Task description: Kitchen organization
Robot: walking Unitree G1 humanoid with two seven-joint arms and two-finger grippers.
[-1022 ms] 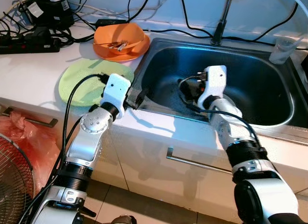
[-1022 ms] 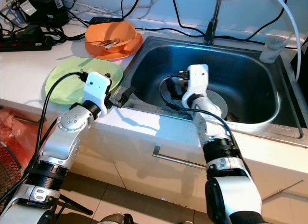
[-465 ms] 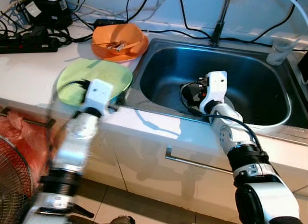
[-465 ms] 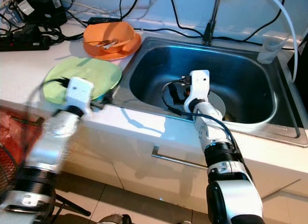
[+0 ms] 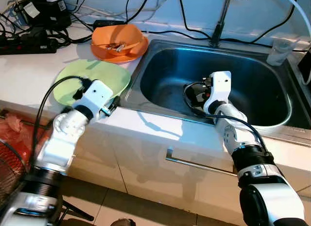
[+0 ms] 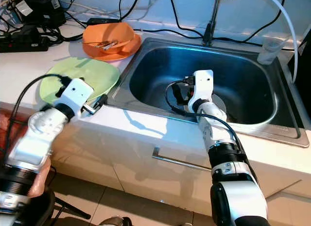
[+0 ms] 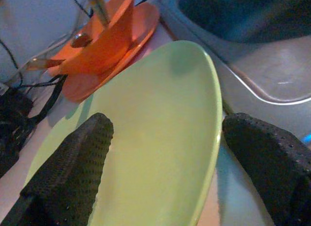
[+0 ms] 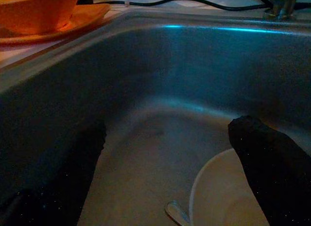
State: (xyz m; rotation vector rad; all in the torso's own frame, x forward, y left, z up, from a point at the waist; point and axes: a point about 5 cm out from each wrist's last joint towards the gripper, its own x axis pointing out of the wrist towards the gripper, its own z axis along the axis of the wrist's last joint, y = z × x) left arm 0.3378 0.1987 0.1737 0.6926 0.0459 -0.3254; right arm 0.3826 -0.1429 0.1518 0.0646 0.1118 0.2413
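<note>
Green plate [image 5: 92, 80] lies flat on the white counter [image 5: 29, 70], left of centre in the head views, just beside the sink's left rim, with nothing on it. Left pincer [image 7: 165, 153] is at its near edge, fingers [image 7: 73, 163] spread wide either side of the plate's rim, not closed on it. Behind it, upper left, an orange bowl [image 5: 119, 39] sits on an orange plate [image 6: 109, 50], with some utensils lying in the bowl. Over in the steel sink [image 5: 160, 70], centre frame, the right pincer [image 8: 170, 177] hangs low inside the basin, its fingers [image 8: 272, 158] parted and holding nothing. A white plate [image 8: 228, 197] rests on the sink floor, and something like a spoon tip [image 8: 176, 212] pokes out beside it. A clear cup [image 5: 282, 50] stands at the sink's far right corner, contents unclear. Cables and a power strip [image 5: 29, 41] crowd the upper left.
</note>
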